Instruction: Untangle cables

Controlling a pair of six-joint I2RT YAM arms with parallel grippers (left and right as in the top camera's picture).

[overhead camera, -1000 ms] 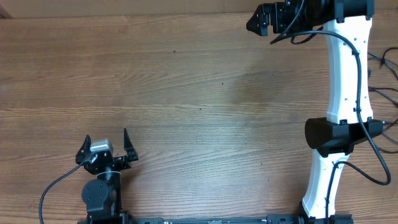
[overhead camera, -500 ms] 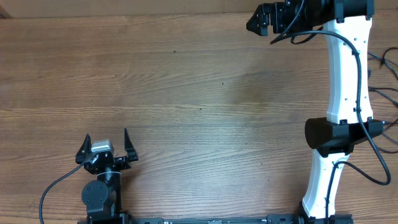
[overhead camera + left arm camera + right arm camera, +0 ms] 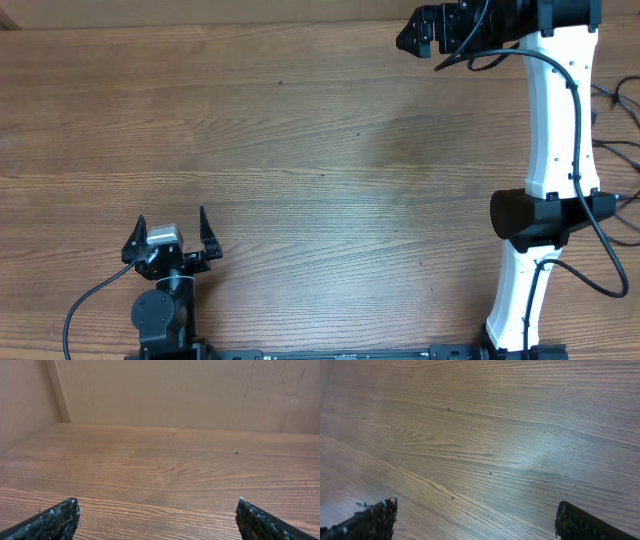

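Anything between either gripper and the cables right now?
The thin black cords lie at the right edge of the wooden table, partly out of frame. The right arm's white link stands between them and both grippers: the right gripper points away, the left gripper sits near-left. Nothing else visible intervenes.

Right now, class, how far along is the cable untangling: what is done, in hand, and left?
Done: cannot tell. Thin black cords lie at the right edge of the table, partly out of frame; tangled or not is unclear. In hand: nothing. The left pincer and right pincer are open and empty. Left: possibly the whole job.
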